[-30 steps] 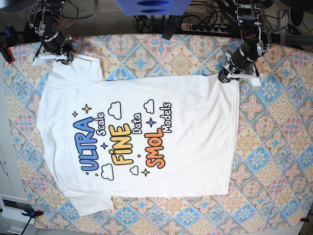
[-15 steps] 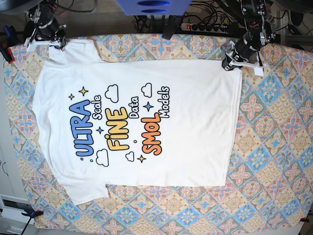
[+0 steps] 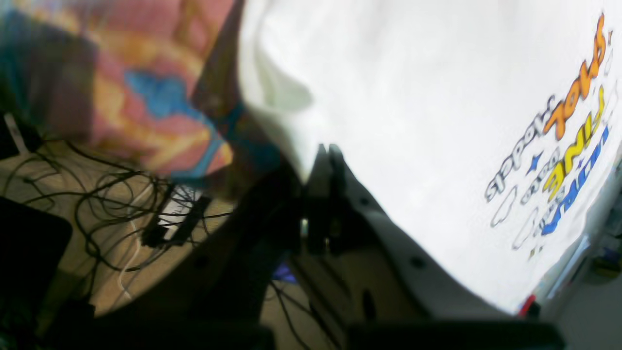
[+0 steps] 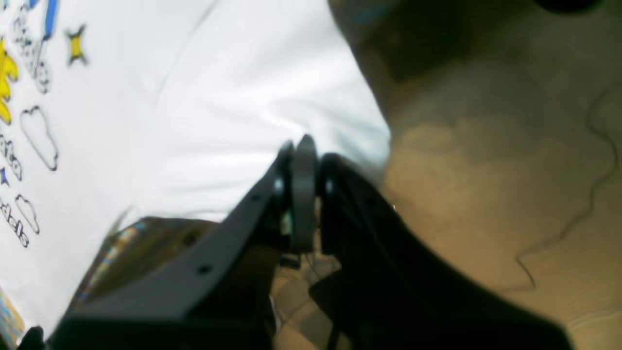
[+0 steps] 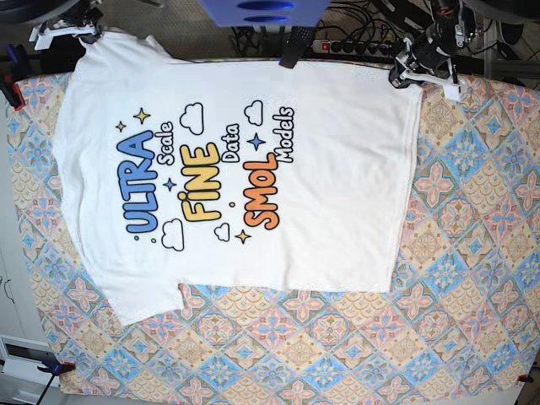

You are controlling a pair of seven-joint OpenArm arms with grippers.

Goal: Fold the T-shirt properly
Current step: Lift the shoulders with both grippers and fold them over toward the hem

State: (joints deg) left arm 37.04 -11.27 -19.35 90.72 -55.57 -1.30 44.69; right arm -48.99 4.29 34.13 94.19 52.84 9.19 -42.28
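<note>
T-shirt [image 5: 337, 169] print-up on the patterned table cloth [image 5: 472, 278], far corners in both hands.

White T-shirt [image 5: 321, 202], print up, seemingly flat

T-shirt [image 5: 295, 169] farther toward the far edge

Bare tablecloth [image 5: 472, 253] beside T-shirt [image 5: 337, 169]; cables [image 3: 121, 194] behind table.
</note>
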